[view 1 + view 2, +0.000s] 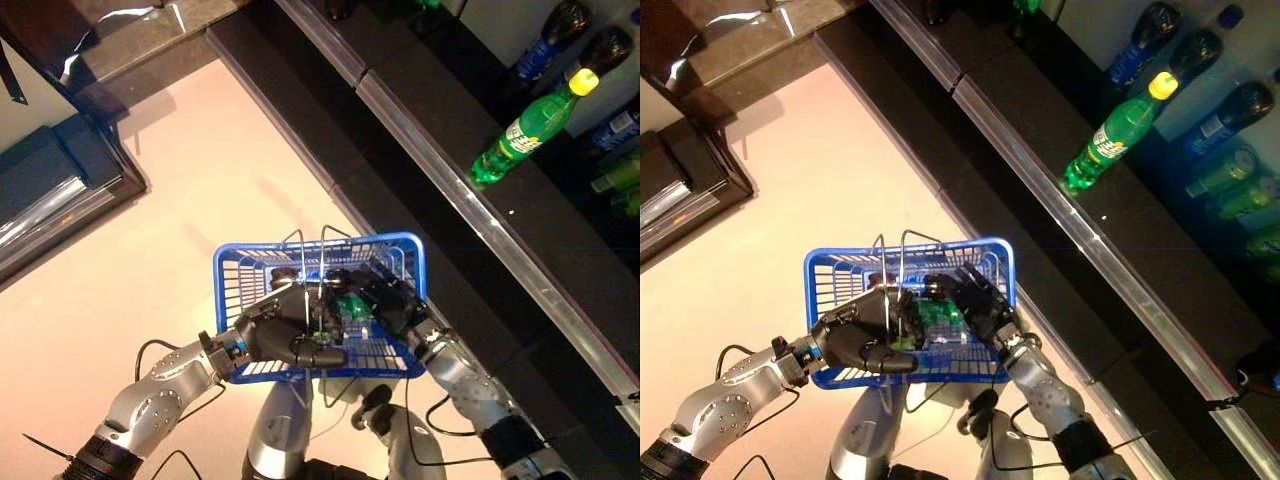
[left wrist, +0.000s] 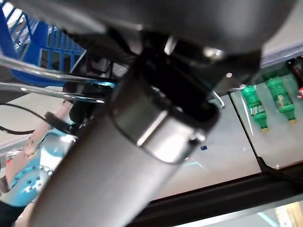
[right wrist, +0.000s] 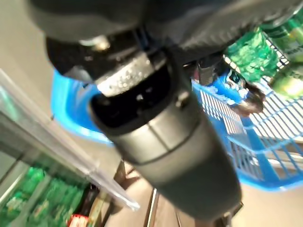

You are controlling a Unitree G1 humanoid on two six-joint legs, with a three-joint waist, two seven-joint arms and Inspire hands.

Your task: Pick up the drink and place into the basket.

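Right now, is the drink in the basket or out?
In: green bottle shows inside the blue basket, under the right hand.

Two silver-grey arms with rounded, smooth metal casings end in dark hands: the left hand [image 1: 285, 325] and right hand [image 1: 390, 295] are black and blocky. A black band rings each forearm.

- I see the drink [image 1: 352, 306], a green plastic bottle, lying low inside the basket [image 1: 245, 262], mostly hidden between my two hands.
- The basket is blue plastic with slatted walls and thin wire handles [image 1: 302, 262] standing up; it hangs above the pale floor.
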